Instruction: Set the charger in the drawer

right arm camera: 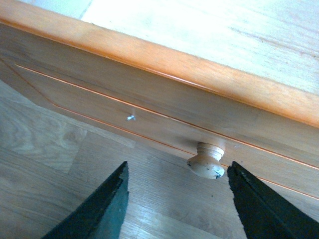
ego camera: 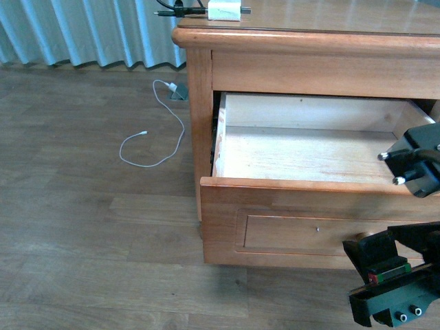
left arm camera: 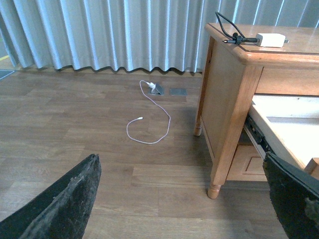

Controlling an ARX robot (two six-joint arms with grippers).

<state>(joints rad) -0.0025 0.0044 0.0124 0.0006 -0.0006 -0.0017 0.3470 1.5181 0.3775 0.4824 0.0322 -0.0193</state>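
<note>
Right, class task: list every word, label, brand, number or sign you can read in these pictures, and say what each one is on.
No text can be read anywhere.
The charger: plain white, no print visible.
The drawer and its knob: bare wood, no markings.
The red and green strip low in the front view: too small to tell whether it bears any text.

You've got a long thin white cable [ego camera: 182,130] lying in a loose loop on the wood-plank floor [ego camera: 82,227], left of the wooden cabinet [ego camera: 199,103]. Its far end runs to a plug [ego camera: 177,91] at a grey floor socket by the cabinet's far left corner. A second grey floor plate [left arm camera: 178,91] sits just right of it. Pale blue pleated curtains [ego camera: 82,31] hang along the far side, down to the floor.
</note>
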